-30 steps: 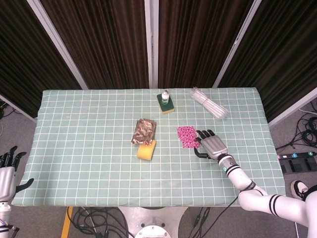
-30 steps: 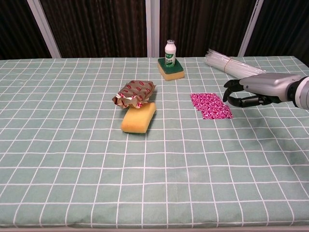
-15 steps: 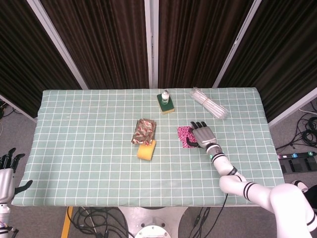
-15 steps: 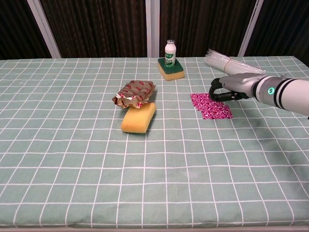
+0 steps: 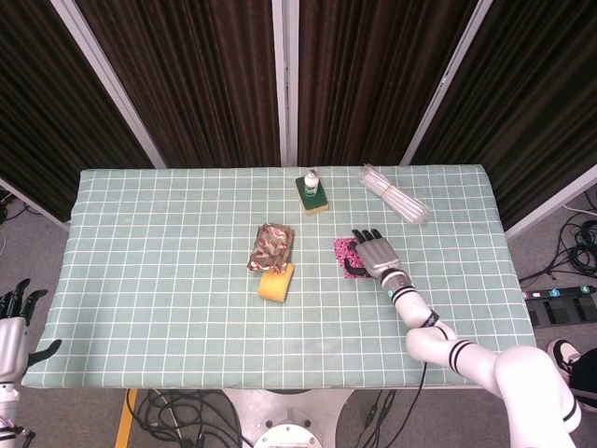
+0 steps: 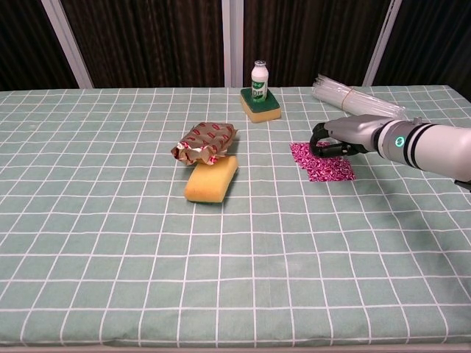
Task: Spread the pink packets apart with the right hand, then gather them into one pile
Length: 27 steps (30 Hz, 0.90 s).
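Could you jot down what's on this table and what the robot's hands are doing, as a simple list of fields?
surface: table with a green checked cloth
pink packets: pink packets lying flat, close together, right of centre
right hand: right hand over the packets' far edge, fingers curled down; contact unclear
left hand: left hand off the table's left edge, holding nothing
centre: foil snack bag beside a yellow sponge
back: small bottle on a green sponge; bundle of clear straws

Legible text: none. Small white bottle is carrying a green label, its lettering too small to read. Red-and-gold wrapper is showing print, unreadable. Pink packets are showing pattern only.
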Available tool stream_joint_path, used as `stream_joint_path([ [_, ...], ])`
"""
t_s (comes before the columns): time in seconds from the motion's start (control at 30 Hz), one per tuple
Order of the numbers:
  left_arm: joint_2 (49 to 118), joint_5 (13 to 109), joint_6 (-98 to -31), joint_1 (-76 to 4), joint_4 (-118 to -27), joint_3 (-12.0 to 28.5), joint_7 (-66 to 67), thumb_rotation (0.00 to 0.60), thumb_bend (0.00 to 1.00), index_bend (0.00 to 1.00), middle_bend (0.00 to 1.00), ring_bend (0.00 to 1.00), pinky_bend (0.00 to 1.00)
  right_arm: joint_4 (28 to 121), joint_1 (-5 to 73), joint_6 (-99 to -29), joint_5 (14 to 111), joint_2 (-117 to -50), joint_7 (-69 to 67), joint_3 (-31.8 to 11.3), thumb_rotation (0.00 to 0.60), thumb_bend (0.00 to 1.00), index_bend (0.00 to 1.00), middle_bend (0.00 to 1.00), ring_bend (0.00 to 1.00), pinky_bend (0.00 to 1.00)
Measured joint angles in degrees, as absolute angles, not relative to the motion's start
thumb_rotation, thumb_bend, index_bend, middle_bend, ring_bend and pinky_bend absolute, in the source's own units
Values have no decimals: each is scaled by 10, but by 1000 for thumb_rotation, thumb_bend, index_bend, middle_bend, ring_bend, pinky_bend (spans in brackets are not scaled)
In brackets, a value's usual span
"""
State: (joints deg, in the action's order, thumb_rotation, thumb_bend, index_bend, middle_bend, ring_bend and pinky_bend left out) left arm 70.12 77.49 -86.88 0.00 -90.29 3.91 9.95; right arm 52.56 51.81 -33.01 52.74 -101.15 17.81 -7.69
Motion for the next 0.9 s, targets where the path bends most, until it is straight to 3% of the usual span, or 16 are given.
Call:
stream_joint_path([
  [0.9, 703, 781, -866, -7, -901, 41, 97, 600, 124, 268, 180, 153, 165, 756, 450, -433, 535, -882, 241, -25, 27, 483, 227, 0, 0, 0],
])
